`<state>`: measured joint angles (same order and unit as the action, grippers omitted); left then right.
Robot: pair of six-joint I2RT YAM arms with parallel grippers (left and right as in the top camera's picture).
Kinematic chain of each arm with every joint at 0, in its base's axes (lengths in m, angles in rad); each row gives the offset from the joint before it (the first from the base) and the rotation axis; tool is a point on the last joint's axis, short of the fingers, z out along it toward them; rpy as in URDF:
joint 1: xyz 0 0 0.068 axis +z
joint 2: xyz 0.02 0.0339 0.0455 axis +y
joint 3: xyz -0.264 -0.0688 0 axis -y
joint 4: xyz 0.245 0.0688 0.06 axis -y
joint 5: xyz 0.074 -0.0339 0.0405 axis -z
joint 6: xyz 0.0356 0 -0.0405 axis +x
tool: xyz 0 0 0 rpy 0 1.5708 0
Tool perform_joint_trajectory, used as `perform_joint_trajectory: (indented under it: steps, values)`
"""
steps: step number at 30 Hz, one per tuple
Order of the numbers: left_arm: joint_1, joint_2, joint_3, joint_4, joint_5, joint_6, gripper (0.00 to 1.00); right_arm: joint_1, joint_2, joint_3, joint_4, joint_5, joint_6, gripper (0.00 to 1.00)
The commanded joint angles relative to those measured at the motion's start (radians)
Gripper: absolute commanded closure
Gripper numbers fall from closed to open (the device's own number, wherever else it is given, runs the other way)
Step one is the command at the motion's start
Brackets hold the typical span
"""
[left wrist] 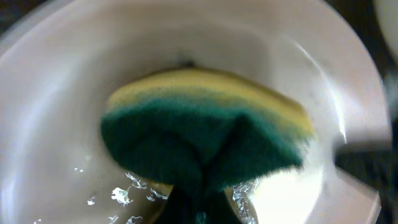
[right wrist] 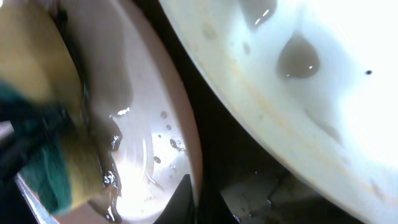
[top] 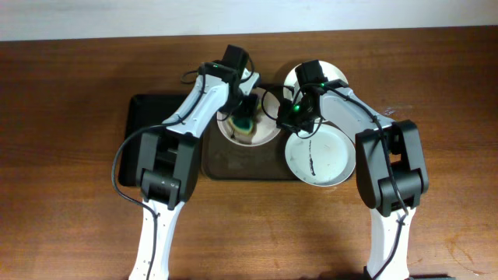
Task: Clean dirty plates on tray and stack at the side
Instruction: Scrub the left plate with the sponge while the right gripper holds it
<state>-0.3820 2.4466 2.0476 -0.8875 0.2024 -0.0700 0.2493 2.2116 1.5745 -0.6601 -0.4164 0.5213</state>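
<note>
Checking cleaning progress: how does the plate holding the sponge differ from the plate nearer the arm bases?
The sponge plate has a green-and-yellow sponge in it and looks wet; the front plate holds nothing. The front plate bears a black streak; the sponge plate shows a black mark beside the sponge. Both are round and white.

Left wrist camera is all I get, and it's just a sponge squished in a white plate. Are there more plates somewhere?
Observer: Yes. A second plate lies to the right of your plate, across the brown tray at its right edge.
Operator: Is it dirty?
Observer: Yes, one thin black streak runs down its middle.
Operator: Any others?
Observer: A third plate sits beyond that one, partly hidden under the right arm.
</note>
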Motion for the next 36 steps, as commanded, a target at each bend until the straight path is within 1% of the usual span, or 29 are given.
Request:
perform_joint_trajectory:
  steps: [1,2,3,6,8,9,10,11,13,14,15,16,17,18,19,20,21,22,24,26,27,29,32,35,36]
  values:
    - [0.011,0.059,-0.018,0.034,-0.408,-0.316,1.00,0.009,0.022,-0.023,-0.021,0.002,-0.012,0.96]
    - [0.011,0.059,-0.018,-0.006,-0.388,-0.313,1.00,0.009,0.022,-0.023,-0.021,0.002,-0.013,0.96]
    - [0.011,0.059,-0.018,-0.050,-0.336,-0.259,1.00,0.009,0.022,-0.023,-0.021,0.001,-0.016,0.96]
    - [0.011,0.059,-0.017,-0.224,-0.056,0.016,1.00,0.009,0.022,-0.023,-0.021,0.001,-0.016,0.96]
    - [0.012,0.059,-0.016,-0.367,0.177,0.281,1.00,0.009,0.022,-0.023,-0.021,0.001,-0.016,0.96]
    - [0.012,0.059,-0.014,-0.397,0.250,0.377,1.00,0.009,0.022,-0.023,-0.021,0.001,-0.015,0.96]
    - [0.012,0.059,-0.011,-0.403,0.278,0.422,1.00,0.010,0.022,-0.023,-0.021,0.001,-0.016,0.96]
    - [0.012,0.059,-0.009,-0.376,0.278,0.422,1.00,0.011,0.022,-0.023,-0.021,0.001,-0.016,0.96]
    - [0.013,0.059,-0.005,-0.272,0.259,0.324,1.00,0.011,0.022,-0.023,-0.021,0.001,-0.016,0.96]
    - [0.013,0.059,-0.005,-0.184,0.165,0.196,1.00,0.011,0.022,-0.023,-0.021,0.001,-0.016,0.96]
    - [0.013,0.059,-0.005,-0.103,0.035,0.078,1.00,0.011,0.022,-0.023,-0.021,0.001,-0.016,0.96]
    - [0.013,0.059,-0.005,-0.040,-0.076,0.005,1.00,0.011,0.022,-0.023,-0.021,0.001,-0.016,0.96]
    - [0.013,0.059,-0.005,0.026,-0.193,-0.061,1.00,0.011,0.022,-0.023,-0.021,0.001,-0.016,0.96]
    - [0.013,0.059,-0.005,0.050,-0.253,-0.087,1.00,0.011,0.022,-0.023,-0.021,0.001,-0.016,0.96]
    - [0.011,0.059,-0.005,0.068,-0.398,-0.148,1.00,0.011,0.022,-0.023,-0.021,0.001,-0.016,0.96]
    - [0.010,0.059,-0.005,0.058,-0.467,-0.169,1.00,0.011,0.022,-0.023,-0.021,0.001,-0.017,0.96]
    - [0.010,0.059,-0.003,0.033,-0.510,-0.169,1.00,0.011,0.022,-0.023,-0.021,0.001,-0.019,0.96]
    - [0.010,0.059,0.007,-0.014,-0.517,-0.169,1.00,0.011,0.022,-0.023,-0.020,0.001,-0.019,0.96]
    - [0.010,0.057,0.076,-0.132,-0.423,-0.158,1.00,0.011,0.022,-0.023,-0.020,0.001,-0.019,0.96]
    - [0.012,0.057,0.226,-0.253,-0.109,0.085,1.00,0.011,0.022,-0.023,-0.021,0.001,-0.020,0.96]
    - [0.012,0.057,0.267,-0.286,-0.085,0.108,1.00,0.011,0.022,-0.023,-0.021,0.001,-0.020,0.96]
    - [0.012,0.057,0.343,-0.345,-0.094,0.126,1.00,0.011,0.022,-0.023,-0.021,0.001,-0.020,0.96]
    - [0.012,0.057,0.345,-0.344,-0.093,0.148,1.00,0.011,0.022,-0.023,-0.021,0.001,-0.027,0.96]
    - [0.011,0.059,0.339,-0.378,-0.086,0.262,1.00,0.011,0.022,-0.023,-0.021,0.001,-0.027,0.96]
    - [0.010,0.060,0.318,-0.390,-0.086,0.318,1.00,0.011,0.022,-0.023,-0.021,0.001,-0.027,0.96]
